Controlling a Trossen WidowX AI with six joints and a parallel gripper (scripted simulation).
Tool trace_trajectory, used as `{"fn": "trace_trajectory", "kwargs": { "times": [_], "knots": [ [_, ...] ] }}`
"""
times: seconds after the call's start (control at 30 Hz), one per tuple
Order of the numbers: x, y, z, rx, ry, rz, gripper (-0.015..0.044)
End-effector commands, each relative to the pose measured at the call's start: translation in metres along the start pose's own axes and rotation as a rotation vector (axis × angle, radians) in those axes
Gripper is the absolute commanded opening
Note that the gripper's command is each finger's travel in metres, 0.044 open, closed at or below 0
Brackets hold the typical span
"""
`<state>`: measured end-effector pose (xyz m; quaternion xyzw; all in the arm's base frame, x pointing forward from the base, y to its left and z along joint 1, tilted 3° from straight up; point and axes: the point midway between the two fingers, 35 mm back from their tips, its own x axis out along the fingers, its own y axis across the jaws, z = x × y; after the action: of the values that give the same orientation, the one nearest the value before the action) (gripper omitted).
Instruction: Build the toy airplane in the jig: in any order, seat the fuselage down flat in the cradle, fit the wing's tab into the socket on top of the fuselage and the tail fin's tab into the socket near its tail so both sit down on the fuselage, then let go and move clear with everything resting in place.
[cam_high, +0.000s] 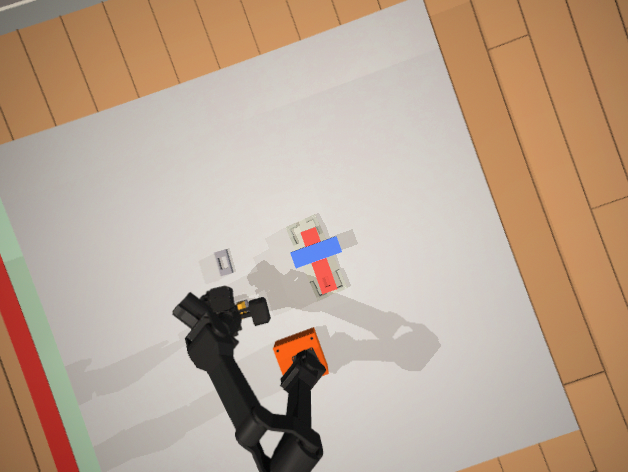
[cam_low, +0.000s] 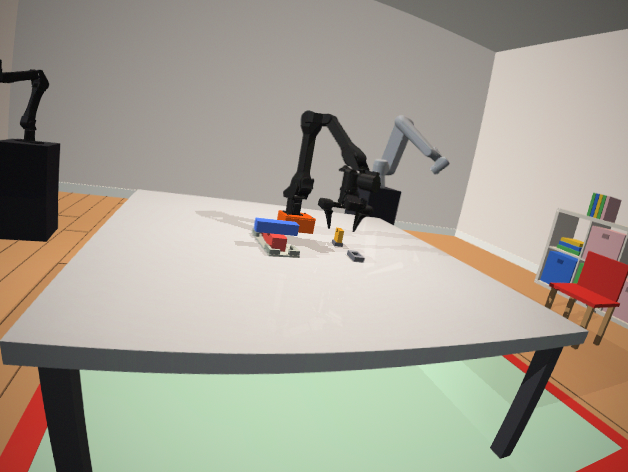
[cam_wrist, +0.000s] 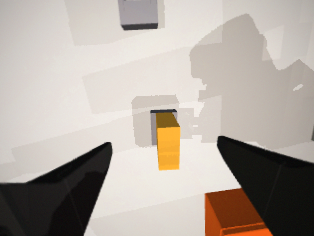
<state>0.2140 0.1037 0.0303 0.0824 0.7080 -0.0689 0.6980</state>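
The red fuselage (cam_high: 321, 270) (cam_low: 276, 242) lies in the pale cradle (cam_high: 292, 234) (cam_low: 293, 253). The blue wing (cam_high: 315, 252) (cam_low: 276, 226) lies level across its top; its tab is hidden. A small slot shows near one fuselage end, with no fin in it. The yellow tail fin (cam_high: 242, 307) (cam_low: 338, 235) (cam_wrist: 168, 145) stands upright in a small dark grey holder (cam_low: 337, 244) (cam_wrist: 154, 127). My gripper (cam_high: 241, 306) (cam_low: 342, 229) (cam_wrist: 165, 143) is open and empty, pointing down above the fin, which appears between the fingertips in the wrist view.
An empty grey holder (cam_high: 223, 252) (cam_low: 357, 259) (cam_wrist: 139, 15) lies beyond the fin's holder, to the side of the cradle. The orange block (cam_high: 289, 352) (cam_low: 302, 223) (cam_wrist: 230, 207) at the arm's base is close to one finger's side in the wrist view.
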Motion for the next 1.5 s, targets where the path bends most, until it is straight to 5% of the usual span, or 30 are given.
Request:
{"fn": "trace_trajectory", "kwargs": {
  "times": [0.0, 0.6, 1.1, 1.47],
  "knots": [
    [0.011, -0.002, -0.003, 0.007, 0.014, -0.006, 0.044],
    [0.035, -0.003, -0.005, 0.007, 0.015, -0.006, 0.044],
    [0.035, -0.003, -0.005, 0.007, 0.015, -0.006, 0.0046],
    [0.033, -0.003, -0.005, 0.006, 0.015, -0.007, 0.0]
  ]
}}
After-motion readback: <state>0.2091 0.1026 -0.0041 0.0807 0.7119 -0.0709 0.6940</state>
